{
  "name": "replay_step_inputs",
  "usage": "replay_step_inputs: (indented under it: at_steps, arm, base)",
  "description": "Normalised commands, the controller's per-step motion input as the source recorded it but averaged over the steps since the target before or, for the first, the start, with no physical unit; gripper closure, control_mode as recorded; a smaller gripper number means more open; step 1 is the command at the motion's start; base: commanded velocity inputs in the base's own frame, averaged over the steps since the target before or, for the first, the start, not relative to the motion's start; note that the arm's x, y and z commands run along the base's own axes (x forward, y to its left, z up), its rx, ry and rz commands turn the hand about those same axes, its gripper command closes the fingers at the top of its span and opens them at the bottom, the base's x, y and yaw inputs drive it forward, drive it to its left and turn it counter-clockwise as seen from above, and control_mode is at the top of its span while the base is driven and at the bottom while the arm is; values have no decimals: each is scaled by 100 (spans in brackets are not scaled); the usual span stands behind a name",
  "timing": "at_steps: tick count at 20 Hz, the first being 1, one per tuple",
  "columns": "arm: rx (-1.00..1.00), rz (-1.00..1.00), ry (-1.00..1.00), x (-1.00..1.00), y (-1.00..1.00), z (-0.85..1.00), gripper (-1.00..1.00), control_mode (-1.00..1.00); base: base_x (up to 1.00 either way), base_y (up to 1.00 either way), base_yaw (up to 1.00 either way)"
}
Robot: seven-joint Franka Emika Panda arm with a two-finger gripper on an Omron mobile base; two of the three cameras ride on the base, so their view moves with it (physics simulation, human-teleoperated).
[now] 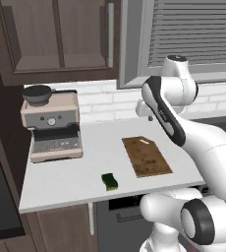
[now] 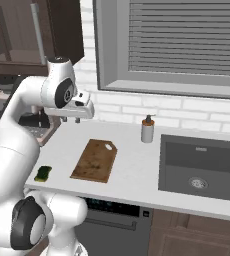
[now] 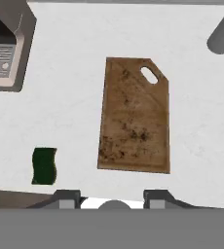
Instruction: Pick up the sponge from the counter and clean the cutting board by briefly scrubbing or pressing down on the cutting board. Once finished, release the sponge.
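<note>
With fingers apart and empty, the gripper (image 3: 112,199) hangs high above the counter (image 1: 75,172); the sponge (image 1: 110,181), by the front edge left of the cutting board (image 1: 146,156), awaits a descent.

Flanking base views, overhead hand view: counter (image 1: 85,167).

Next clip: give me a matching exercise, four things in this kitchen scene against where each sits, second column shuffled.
Things:
1. sponge
2. cutting board
3. coffee machine
4. soap dispenser

Places:
A. beside the sink, near the wall
B. left end of the counter, under the cabinets
C. near the counter's front edge, apart from the board
D. flat mid-counter, notch toward the wall

Pairs: 1-C, 2-D, 3-B, 4-A
</note>
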Motion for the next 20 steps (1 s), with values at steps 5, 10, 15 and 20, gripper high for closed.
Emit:
replay_step_inputs:
  at_steps: [5,10,15,20]
  arm:
    - [1,2,5,-16,5,-26,-100,-100]
    - [0,0,13,-28,87,-45,-100,-100]
    - [-3,0,16,0,98,-48,-100,-100]
    - [0,0,3,0,10,-6,-100,-100]
  base:
    - [0,0,0]
    - [0,0,0]
    - [0,0,0]
    - [0,0,0]
